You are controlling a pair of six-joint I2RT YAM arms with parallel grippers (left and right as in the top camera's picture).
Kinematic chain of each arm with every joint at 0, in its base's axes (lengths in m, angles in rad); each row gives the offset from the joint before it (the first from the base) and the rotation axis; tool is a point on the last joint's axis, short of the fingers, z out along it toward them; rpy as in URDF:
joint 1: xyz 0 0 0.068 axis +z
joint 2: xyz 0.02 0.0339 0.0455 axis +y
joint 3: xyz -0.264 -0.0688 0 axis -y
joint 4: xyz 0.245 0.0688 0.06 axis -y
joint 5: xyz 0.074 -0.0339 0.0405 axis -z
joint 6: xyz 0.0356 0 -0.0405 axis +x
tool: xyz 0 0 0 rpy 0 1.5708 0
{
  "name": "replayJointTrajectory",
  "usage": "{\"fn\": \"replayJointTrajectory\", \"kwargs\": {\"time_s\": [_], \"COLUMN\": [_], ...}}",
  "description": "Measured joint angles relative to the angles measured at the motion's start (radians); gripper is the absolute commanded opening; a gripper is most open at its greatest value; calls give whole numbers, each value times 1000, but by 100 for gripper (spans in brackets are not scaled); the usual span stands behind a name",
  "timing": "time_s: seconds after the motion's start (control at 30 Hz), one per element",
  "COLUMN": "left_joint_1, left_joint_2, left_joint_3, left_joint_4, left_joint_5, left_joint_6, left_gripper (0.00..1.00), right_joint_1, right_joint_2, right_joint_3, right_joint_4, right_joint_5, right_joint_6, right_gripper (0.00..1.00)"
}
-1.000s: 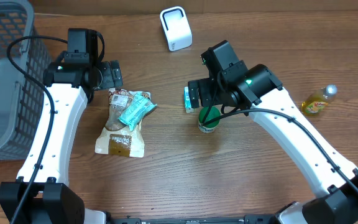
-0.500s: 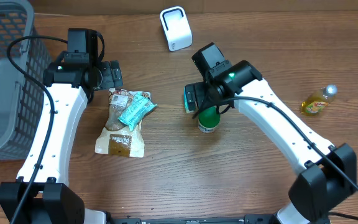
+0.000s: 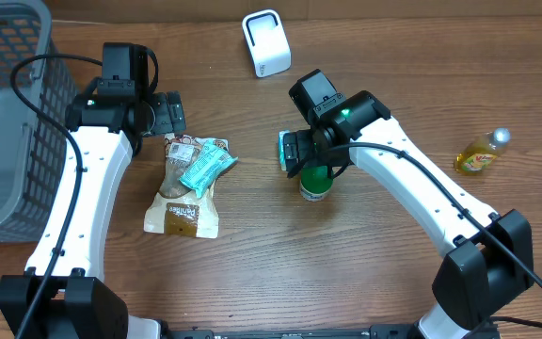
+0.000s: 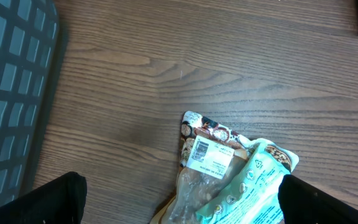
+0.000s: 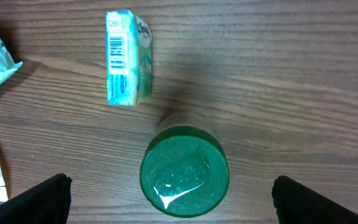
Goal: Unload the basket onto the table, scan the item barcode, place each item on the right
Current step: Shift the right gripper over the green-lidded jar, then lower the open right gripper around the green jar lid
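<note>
The green-capped jar [image 5: 184, 171] stands upright near the middle of the tabletop [image 3: 346, 273]. It looks to be the item to scan, since the right fingers [image 5: 39, 200] hang straight above it, spread wide and holding nothing, with the cap centred in the gap, a stance suited to dropping down around it. Just beside the jar, not touching it, lies a small teal box [image 5: 128, 57] with its barcode facing up, so it could equally be the target. The white scanner [image 3: 266, 42] sits near the far edge, well apart, so whatever is picked must be carried there with its code turned toward it. The left fingers [image 4: 48, 202] are also wide apart and empty, poised over the top of a brown snack pouch [image 3: 184, 193] with a teal packet [image 3: 203, 165] across it, probably waiting. A grey basket [image 3: 7, 113] stands at the left and a yellow bottle [image 3: 480, 153] lies at the right.
</note>
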Motion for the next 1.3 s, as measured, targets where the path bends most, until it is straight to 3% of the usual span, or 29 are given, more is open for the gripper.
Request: {"fn": "replayJointTrajectory", "kwargs": {"time_s": [0.37,0.97,1.3], "left_joint_1": [0,0,0], "left_joint_2": [0,0,0], "left_joint_3": [0,0,0], "left_joint_4": [0,0,0], "left_joint_5": [0,0,0], "left_joint_6": [0,0,0], "left_gripper": [100,99,100], "right_joint_1": [0,0,0], "right_joint_2": [1,1,1], "right_joint_3": [-78,-143,-143], "right_joint_4": [42,72,99], "right_joint_5": [0,-12,-11], "right_joint_6": [153,573,651], "right_gripper": [100,100,100]}}
